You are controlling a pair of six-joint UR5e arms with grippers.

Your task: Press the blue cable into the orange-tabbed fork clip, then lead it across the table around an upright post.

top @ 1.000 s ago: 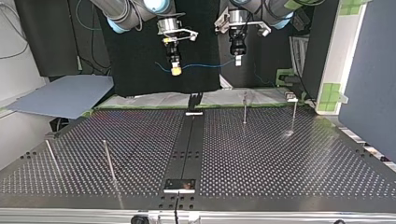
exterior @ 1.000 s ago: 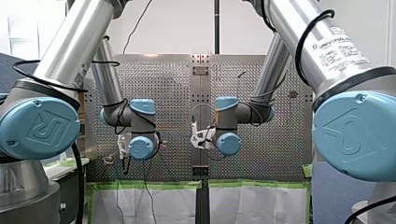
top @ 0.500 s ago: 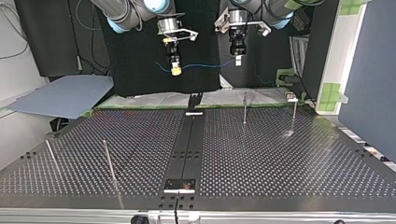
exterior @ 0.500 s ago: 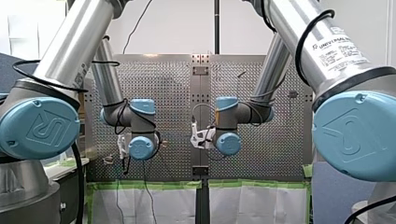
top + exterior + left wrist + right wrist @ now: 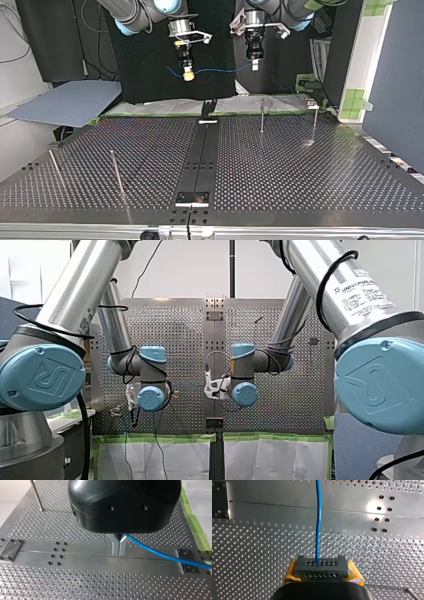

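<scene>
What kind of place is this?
Most likely a robot lab or workshop. My left arm and my right arm reach over a metal table full of holes, a blue cable hangs stretched between them, and a thin post stands there.

The cable (image 5: pixel 318 522) is blue, the perforated table (image 5: pixel 75 585) silver, tape (image 5: pixel 192 520) green.

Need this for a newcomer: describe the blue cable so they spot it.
Above the perforated table's far edge in the top view, the blue cable hangs nearly level between the jaws of my right arm and my left arm. Unlike the upright posts below, it is bright blue.
</scene>
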